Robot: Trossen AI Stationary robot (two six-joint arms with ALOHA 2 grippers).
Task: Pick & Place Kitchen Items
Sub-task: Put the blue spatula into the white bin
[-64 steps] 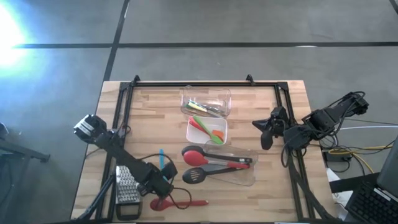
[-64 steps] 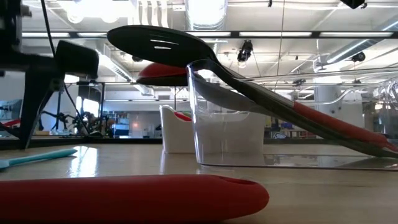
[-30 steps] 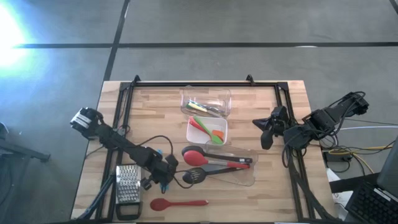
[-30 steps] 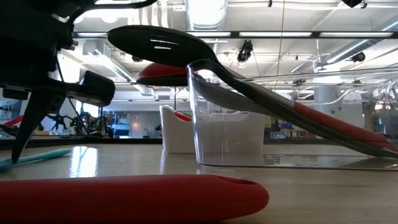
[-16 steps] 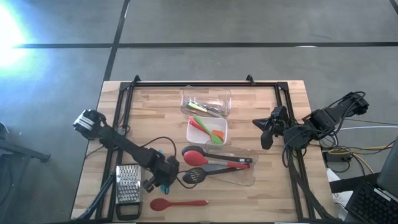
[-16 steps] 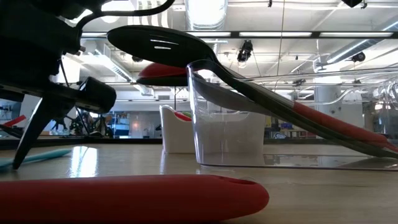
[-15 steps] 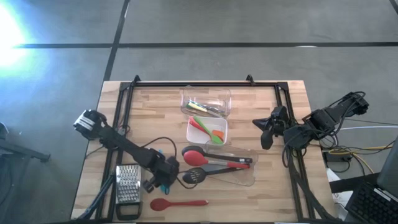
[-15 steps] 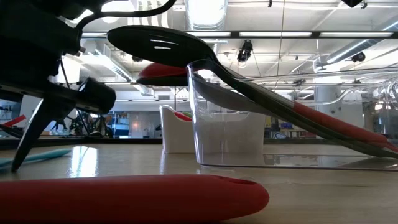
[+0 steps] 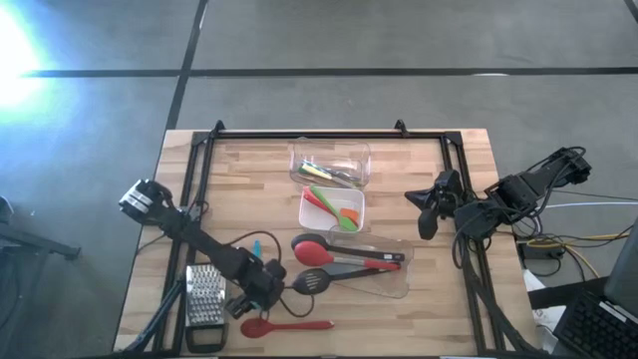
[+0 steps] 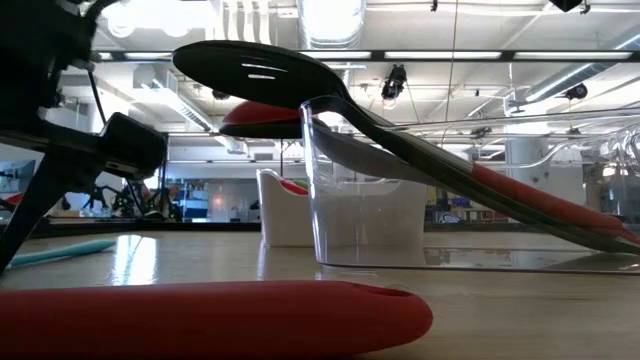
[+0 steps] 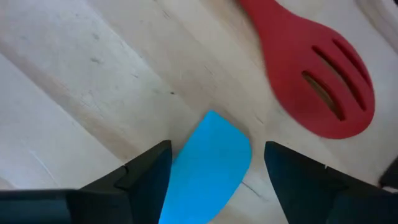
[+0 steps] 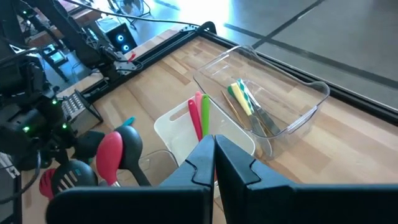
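Note:
My left gripper [image 9: 257, 291] is open and low over the table's near left part. Its fingers [image 11: 144, 174] stand on either side of the teal spatula's blade [image 11: 210, 163]; whether they touch it I cannot tell. The spatula's handle [image 9: 256, 245] lies flat and points toward the far edge. A red slotted spoon [image 9: 284, 325] lies just nearer, and its head [image 11: 317, 81] shows in the left wrist view. Black ladle, red spoon and black slotted spoon lean in the near clear tub [image 9: 391, 284]. My right gripper [image 9: 427, 215] is shut and waits over the right side.
A steel box grater [image 9: 204, 299] stands close to the left gripper's left. A white tub [image 9: 307, 205] holds red, green and orange tools. A far clear tub [image 9: 363, 160] holds small utensils. A black frame rail [image 9: 299, 135] runs around the table.
My left gripper has shifted a little toward the table's near edge along the teal spatula, so more of the handle shows behind it. It has stayed open. The spatula and the red spoon lie where they were.

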